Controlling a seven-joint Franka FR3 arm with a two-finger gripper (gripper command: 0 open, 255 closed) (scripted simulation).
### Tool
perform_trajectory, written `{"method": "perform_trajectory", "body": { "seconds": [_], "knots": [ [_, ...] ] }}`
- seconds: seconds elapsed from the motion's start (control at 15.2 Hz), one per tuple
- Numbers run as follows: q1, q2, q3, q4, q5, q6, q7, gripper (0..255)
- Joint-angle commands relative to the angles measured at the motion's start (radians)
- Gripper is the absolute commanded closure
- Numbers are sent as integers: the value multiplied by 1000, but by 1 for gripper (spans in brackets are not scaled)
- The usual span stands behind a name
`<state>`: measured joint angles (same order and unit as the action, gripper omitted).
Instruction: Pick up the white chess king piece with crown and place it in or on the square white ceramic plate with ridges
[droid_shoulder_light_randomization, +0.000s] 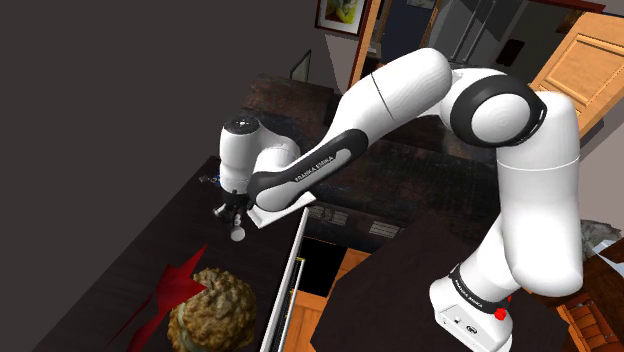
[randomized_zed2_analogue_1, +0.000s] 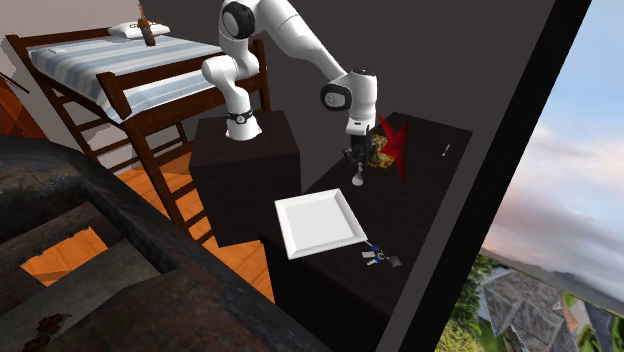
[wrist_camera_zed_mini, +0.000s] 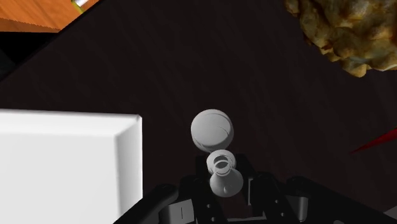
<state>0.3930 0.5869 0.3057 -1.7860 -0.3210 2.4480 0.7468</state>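
Ok so right at the hand: the gripper (wrist_camera_zed_mini: 222, 191) is closed on the king (wrist_camera_zed_mini: 213, 130). The fingers pinch it up near the crown end, and the round base hangs down away from the hand. Grabbing it high makes sense to me, since the piece dangles straight and the base is free to touch down first. In the second exterior view it looks a bit off the counter (randomized_zed2_analogue_1: 425, 185), though I can't swear there's a gap.

Just beside it is the plate (wrist_camera_zed_mini: 63, 159), lying flat on the counter. Its raised edge is close to the king, but the king isn't over it yet, it's off to one side of the rim. So I'd call this the carry step: lift done, drop-off not. What's left looks like a short sideways move and then a lowering. I'd keep the base high enough to clear that rim, and a tall skinny piece could easily tip if it's let go early.

Further out, on the other side of the gripper from the plate, sit a brown lump (randomized_zed2_analogue_1: 376, 150) and a red star (randomized_zed2_analogue_1: 397, 135). Neither is in the way.

Way back are the stand (randomized_zed2_analogue_1: 245, 165) and a bed (randomized_zed2_analogue_1: 120, 60).
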Motion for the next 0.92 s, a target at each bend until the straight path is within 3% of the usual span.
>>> {"method": "perform_trajectory", "body": {
  "seconds": [0.0, 0.59, 0.86],
  "knots": [
    [-3, -20, 6, -5, 7, -15, -3, 255],
    [-19, -88, 30, 7, 41, -93, -28, 255],
    [-94, -106, 24, -4, 66, -92, -122, 255]
  ]
}}
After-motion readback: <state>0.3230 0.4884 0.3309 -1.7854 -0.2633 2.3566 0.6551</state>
